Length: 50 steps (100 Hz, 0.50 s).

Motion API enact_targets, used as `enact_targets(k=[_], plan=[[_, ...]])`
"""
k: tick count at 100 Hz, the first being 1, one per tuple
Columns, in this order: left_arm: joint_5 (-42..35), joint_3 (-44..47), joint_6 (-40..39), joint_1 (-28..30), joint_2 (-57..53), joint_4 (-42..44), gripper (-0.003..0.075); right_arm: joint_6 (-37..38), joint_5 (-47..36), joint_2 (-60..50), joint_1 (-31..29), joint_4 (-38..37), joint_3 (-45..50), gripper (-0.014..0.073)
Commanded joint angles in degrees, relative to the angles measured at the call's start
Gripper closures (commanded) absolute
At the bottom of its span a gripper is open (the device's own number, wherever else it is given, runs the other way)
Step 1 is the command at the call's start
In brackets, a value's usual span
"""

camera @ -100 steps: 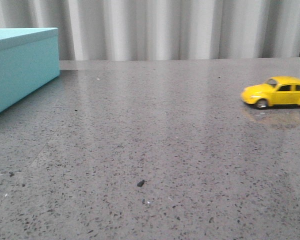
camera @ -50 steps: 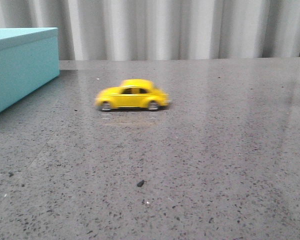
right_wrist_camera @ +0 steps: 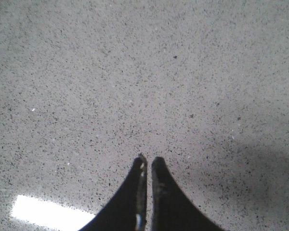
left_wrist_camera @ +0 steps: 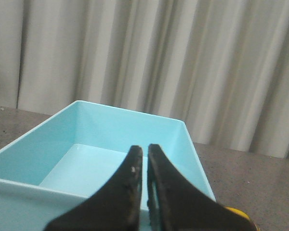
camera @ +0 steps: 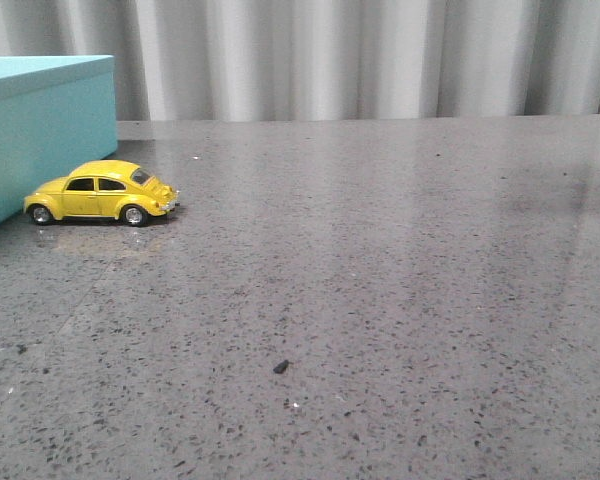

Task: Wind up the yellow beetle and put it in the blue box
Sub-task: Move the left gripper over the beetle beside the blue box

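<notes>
The yellow beetle (camera: 101, 193) stands on its wheels on the grey table at the left, its nose right by the side wall of the blue box (camera: 40, 130). A sliver of the yellow beetle (left_wrist_camera: 238, 213) shows beside the left fingers. The blue box (left_wrist_camera: 188, 149) has no lid on and holds nothing. My left gripper (left_wrist_camera: 145, 149) hangs shut over the box's near edge, holding nothing. My right gripper (right_wrist_camera: 148, 161) is shut and empty above bare table. Neither gripper shows in the front view.
A pleated grey curtain (camera: 330, 60) closes off the back of the speckled grey table (camera: 380, 300). A small dark crumb (camera: 281, 367) lies near the table's middle front.
The yellow beetle has rolled across the table from the far right to the left and now stands still against the blue box.
</notes>
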Motion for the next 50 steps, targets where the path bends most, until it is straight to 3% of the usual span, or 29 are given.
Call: enact_targets(k=[1, 21, 50], plan=[[-1.9, -3.7, -0.8, 0.2, 2.2, -0.5, 0.0741, -0.6, -3.9, -2.7, 0.0, 0.3, -1.8, 0.0655], [2.5, -8.3, -0.4, 0.2, 7.0, -0.5, 0.0741, -2.3, -6.2, -4.4, 0.0, 0.3, -1.3, 0.0655], [3.2, -14.8, 2.6, 0.2, 16.1, -0.5, 0.0741, -2.6, -15.4, -10.5, 0.0, 0.3, 7.1, 0.0655]])
